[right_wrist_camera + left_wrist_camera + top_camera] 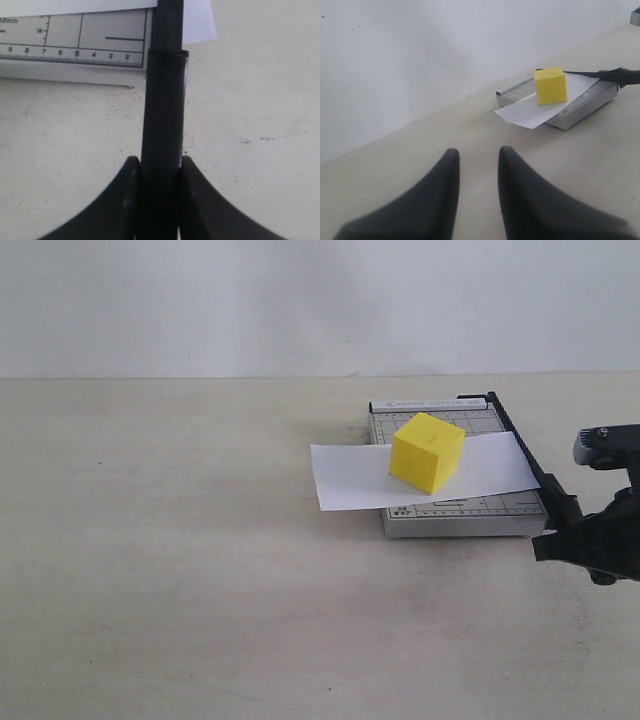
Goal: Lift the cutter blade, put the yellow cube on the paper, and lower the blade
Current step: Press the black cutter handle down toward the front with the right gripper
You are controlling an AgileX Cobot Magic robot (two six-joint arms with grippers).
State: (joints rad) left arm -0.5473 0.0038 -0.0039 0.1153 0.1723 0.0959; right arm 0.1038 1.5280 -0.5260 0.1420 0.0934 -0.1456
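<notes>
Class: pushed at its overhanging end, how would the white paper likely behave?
The paper probably buckles, not slides: the yellow cube sits on it. Its end overhanging the cutter base would likely flop if lifted.

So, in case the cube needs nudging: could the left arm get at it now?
Likely yes: the left gripper is open, with only bare table between it and the cube; the right gripper grips the blade beyond.

The cube (427, 452) sits on paper (350, 480) laid across the base (460, 520).
</notes>
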